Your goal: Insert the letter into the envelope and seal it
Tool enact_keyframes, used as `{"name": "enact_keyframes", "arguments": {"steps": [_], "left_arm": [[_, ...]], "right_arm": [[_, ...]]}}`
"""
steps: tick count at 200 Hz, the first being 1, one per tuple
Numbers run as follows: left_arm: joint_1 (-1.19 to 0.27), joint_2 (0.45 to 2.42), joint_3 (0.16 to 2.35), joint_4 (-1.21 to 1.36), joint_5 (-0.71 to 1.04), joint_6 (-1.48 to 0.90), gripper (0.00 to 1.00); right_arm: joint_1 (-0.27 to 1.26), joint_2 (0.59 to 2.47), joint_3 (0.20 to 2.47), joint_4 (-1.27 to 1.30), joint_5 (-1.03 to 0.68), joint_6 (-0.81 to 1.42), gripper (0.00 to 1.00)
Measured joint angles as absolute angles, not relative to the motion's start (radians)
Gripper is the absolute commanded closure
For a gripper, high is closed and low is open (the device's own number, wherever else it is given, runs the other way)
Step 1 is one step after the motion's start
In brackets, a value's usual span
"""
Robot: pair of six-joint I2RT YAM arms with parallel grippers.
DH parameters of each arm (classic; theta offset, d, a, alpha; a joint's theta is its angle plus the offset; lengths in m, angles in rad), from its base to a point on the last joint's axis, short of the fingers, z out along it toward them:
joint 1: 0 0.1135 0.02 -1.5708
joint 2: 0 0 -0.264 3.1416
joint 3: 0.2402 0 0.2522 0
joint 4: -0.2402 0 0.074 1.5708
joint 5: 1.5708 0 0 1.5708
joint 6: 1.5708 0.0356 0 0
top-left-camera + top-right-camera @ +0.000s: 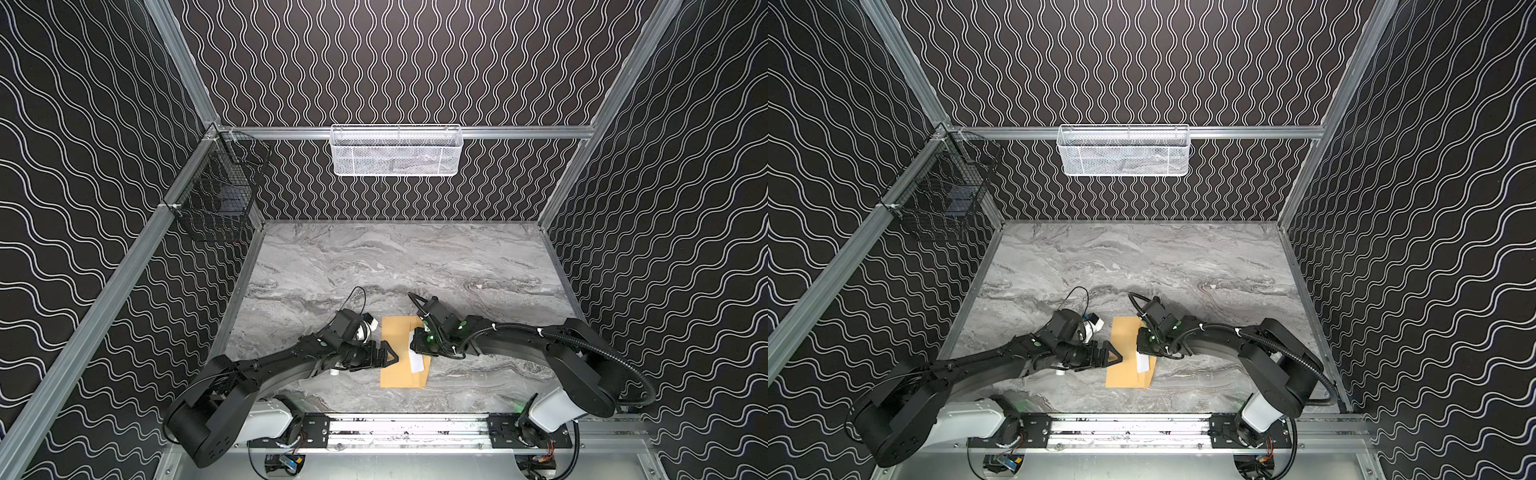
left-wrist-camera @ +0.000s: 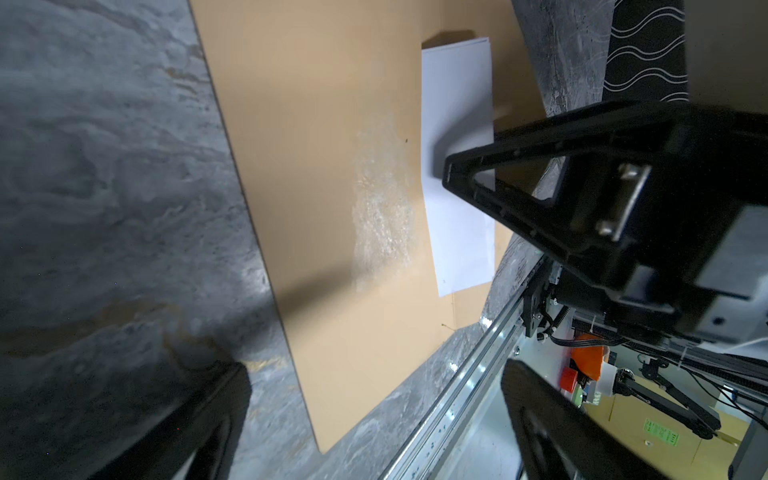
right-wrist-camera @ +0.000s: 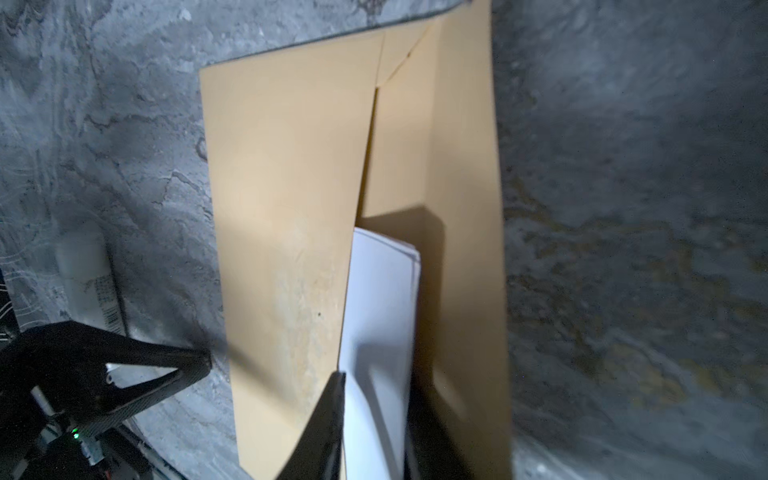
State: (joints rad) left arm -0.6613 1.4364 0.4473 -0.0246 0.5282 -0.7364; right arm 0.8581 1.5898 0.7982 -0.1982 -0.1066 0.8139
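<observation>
Inside your right pincer [image 3: 374,386], grip unclear, the white paper letter [image 3: 382,291] sits partway into the tan kraft envelope [image 3: 282,166] for pushing; left pincer [image 2: 374,370] released.

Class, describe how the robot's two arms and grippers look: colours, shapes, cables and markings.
The left arm and right arm are matte black, each rising from a white base link. Small green dots sit near the wrists. A black ribbed cable loops along the right arm. The left gripper and right gripper carry black fingers shaped as open triangles.
</observation>
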Motion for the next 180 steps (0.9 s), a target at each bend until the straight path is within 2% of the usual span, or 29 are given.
{"name": "enact_keyframes", "arguments": {"steps": [37,85,180], "left_arm": [[-0.66,1.458,0.471,-0.039,0.528,-0.724,0.01],[-0.659,1.507,0.486,0.005,0.551,-0.722,0.06],[-0.66,1.501,0.463,0.047,0.565,-0.723,0.06]], "right_arm": [[0.859,1.588,0.829,-0.266,-0.078,0.772,0.68],[0.862,1.639,0.854,-0.285,-0.074,0.758,0.75],[0.883,1.704,0.903,-0.257,-0.124,0.745,0.76]]}}
